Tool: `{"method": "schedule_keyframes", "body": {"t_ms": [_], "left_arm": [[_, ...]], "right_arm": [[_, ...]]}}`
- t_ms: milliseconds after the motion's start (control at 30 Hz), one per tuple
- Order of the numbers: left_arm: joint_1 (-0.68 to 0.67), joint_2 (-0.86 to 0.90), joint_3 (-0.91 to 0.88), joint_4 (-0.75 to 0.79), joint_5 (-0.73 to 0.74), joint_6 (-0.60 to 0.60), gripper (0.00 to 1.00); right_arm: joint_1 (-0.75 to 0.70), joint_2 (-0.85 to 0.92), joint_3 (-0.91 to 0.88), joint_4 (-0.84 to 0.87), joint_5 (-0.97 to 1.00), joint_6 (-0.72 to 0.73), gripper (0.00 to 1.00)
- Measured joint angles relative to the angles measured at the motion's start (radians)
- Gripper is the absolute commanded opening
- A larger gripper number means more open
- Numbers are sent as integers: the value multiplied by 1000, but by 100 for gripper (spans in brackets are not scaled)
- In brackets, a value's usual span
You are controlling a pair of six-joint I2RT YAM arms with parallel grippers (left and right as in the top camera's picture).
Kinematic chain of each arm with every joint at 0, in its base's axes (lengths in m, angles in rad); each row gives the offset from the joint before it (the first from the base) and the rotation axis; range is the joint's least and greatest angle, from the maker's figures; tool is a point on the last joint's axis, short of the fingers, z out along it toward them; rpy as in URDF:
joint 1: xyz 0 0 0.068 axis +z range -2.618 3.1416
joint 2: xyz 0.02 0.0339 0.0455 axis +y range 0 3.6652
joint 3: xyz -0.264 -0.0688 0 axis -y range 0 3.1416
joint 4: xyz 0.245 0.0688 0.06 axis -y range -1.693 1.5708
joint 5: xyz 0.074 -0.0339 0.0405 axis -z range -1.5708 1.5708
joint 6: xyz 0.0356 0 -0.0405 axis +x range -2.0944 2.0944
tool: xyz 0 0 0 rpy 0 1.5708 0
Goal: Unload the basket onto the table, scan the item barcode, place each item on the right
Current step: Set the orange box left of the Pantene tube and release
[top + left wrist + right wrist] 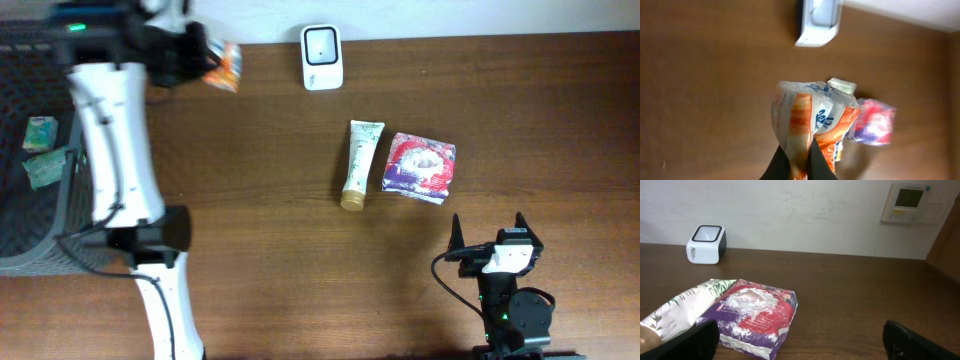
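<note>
Left pincer: clamped shut on orange-white packet, held at upper left by the worktop far edge | scanner: top centre, right of packet, bare wood between | right pincer: spread wide, nothing held, lower right | tube, purple pack: just beside each other, centre right

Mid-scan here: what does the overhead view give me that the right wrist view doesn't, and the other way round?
Overhead only: the left gripper shut on an orange-and-white packet, and the basket holding green packets. Right wrist only: a wall panel with a small screen. Both: the scanner, the tube and the purple-red pack lying side by side on the table.
</note>
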Motion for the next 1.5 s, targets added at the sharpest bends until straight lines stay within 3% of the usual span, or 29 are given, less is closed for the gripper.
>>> {"method": "schedule_keyframes", "body": {"t_ms": [67,133,333,533,800,933,1000,1100,1133,1167,1333,1500], "left_arm": [[-120,2,-136,12,-164,-110,0],[-191,-1,-282,89,-232,-165,0],[-371,-1,-696,366,-282,-228,0],[-449,-2,-963,587,-320,-267,4],[-517,-2,-985,663,-331,-304,46],[-517,-2,-959,652,-331,-270,54],[-509,-5,-893,606,-336,-232,63],[-454,-60,-716,496,-421,-188,67],[-428,-90,-662,466,-460,-184,87],[-400,-121,-604,435,-508,-175,100],[-145,-286,-376,441,-695,-98,100],[227,-323,-356,438,-739,-89,96]], "right_arm": [[0,0,0,0,0,0,98],[0,0,0,0,0,0,99],[0,0,0,0,0,0,98],[0,0,0,0,0,0,99],[0,0,0,0,0,0,99],[0,0,0,0,0,0,99],[0,0,0,0,0,0,99],[0,0,0,0,0,0,99],[0,0,0,0,0,0,99],[0,0,0,0,0,0,99],[0,0,0,0,0,0,99],[0,0,0,0,0,0,99]]}}
